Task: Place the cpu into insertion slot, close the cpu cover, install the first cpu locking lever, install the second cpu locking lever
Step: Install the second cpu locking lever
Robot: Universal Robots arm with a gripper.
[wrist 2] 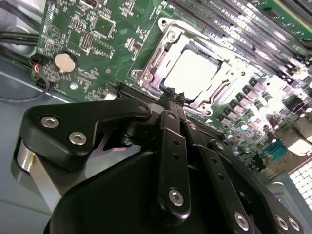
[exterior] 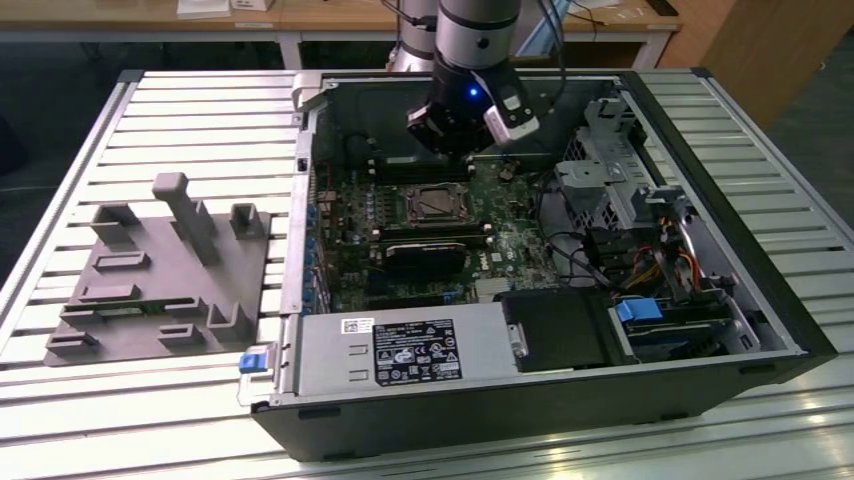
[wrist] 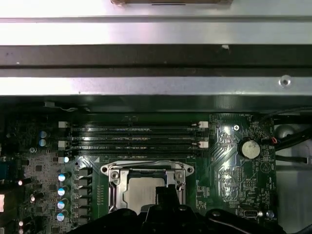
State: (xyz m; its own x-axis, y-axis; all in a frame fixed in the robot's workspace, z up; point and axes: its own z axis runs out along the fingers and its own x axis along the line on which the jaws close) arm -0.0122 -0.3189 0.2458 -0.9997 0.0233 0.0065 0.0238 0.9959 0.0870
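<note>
an open computer case (exterior: pixel 747 300) of dark sheet metal lies on its side on a counter (exterior: pixel 200 120) of pale ribbed aluminium slats. inside it a green circuit board (exterior: pixel 400 215) is studded with small components, and a round silver coin battery (wrist 2: pixel 64 61) sits on it in both wrist views. a grey moulded fixture (exterior: pixel 160 270) with upright posts and shallow pockets rests on the counter at the exterior view's left, well apart from the case.

the insertion slot (exterior: pixel 434 203) is a small square socket with a silvery metal rim, set amid the green board. the cpu (wrist 2: pixel 196 73) lies flat in it, its pale, smooth metal face bright with glare in the second wrist view and duller grey in the first wrist view. the cpu cover (wrist 2: pixel 161 53), a thin stamped steel frame with a square window, lies down around the chip so that the face shows through the window.

long black memory slots (wrist: pixel 131 136) with white end clips run beside the socket.

the black hand (wrist 2: pixel 171 97), built of matte jointed links held with shiny screws, hangs over the near edge of the socket; its slim fingers (wrist 2: pixel 168 105) are pressed together to a narrow tip and pinch nothing. in the exterior view the arm (exterior: pixel 470 60) comes down into the case just beyond the socket.
</note>
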